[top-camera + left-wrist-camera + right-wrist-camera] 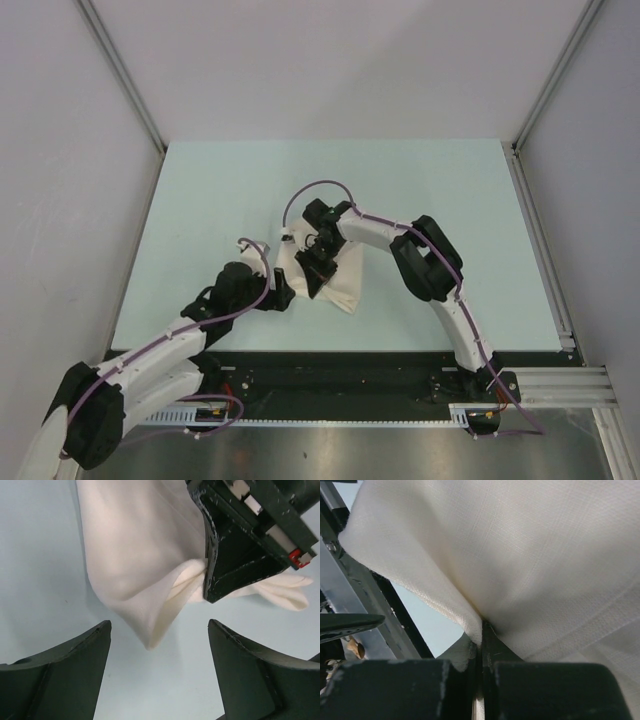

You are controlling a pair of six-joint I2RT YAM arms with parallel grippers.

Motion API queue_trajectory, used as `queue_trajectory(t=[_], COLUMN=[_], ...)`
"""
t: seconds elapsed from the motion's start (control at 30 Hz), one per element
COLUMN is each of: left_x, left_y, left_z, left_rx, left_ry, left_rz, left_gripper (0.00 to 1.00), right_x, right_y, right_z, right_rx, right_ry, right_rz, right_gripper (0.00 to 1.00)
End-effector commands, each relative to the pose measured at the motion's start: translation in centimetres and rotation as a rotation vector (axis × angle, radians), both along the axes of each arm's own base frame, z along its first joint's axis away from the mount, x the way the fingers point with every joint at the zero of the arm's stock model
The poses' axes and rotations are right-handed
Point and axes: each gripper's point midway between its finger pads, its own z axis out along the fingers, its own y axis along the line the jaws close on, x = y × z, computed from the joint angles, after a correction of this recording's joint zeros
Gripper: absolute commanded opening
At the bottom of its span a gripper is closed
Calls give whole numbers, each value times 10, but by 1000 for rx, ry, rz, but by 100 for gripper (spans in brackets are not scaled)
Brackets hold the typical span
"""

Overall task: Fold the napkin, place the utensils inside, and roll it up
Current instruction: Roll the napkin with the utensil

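Nearest: right fingers, clamped together on a napkin fold; cloth bunched mid-frame on the bench. Also left fingers, apart, flanking its lower corner; knife unseen. Recommended: pin corner, draw fold flat slowly.

You get even, diffuse light from above in the overhead view: the pale table and grey walls read bright with no glare, and the arms cast only faint, soft shadows beneath themselves. The white napkin nearly washes out there, so its folds hardly show. In your left wrist view the cloth is sharp, with a soft grey shadow along its left edge, while the left gripper shows its fingers dark and a little soft at the near edge. In your right wrist view the weave is crisp at centre; the right gripper is near black, and the left background is dim and blurred.
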Motion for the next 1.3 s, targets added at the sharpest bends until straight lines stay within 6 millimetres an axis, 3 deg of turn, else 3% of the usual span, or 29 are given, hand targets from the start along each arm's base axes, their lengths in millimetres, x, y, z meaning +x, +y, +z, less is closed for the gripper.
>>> queue_trajectory(t=[0.0, 0.1, 0.27, 0.57, 0.77, 0.93, 1.1, 1.27], left_x=[18, 23, 20, 1, 16, 17, 21, 25], left_y=[0, -7, 0, -27, -18, -17, -11, 0], left_z=[18, 22, 6, 7, 3, 1, 8, -4], left_rx=[84, 91, 164, -25, 20, 10, -66, -172], left_ry=[-93, -122, -15, 111, 115, 146, 147, 212], left_rz=[19, -14, 16, 2, 91, 124, 183, 223], left_gripper=[83, 83, 77, 76, 48, 26, 22, 11], right_x=[-2, -2, 2, 5, 4, 5, 5, 4], right_y=[-7, -8, -11, -12, -14, -15, -17, -17], right_z=[-5, -11, -16, -20, -23, -24, -25, -26], right_rx=[-17, -24, -40, -43, -52, -55, -61, -64], right_ry=[86, 111, 133, 142, 146, 151, 152, 155], right_rz=[-13, -19, -31, -40, -42, -47, -48, -45], right_gripper=[0, 0, 0, 0, 0, 0, 0, 0])
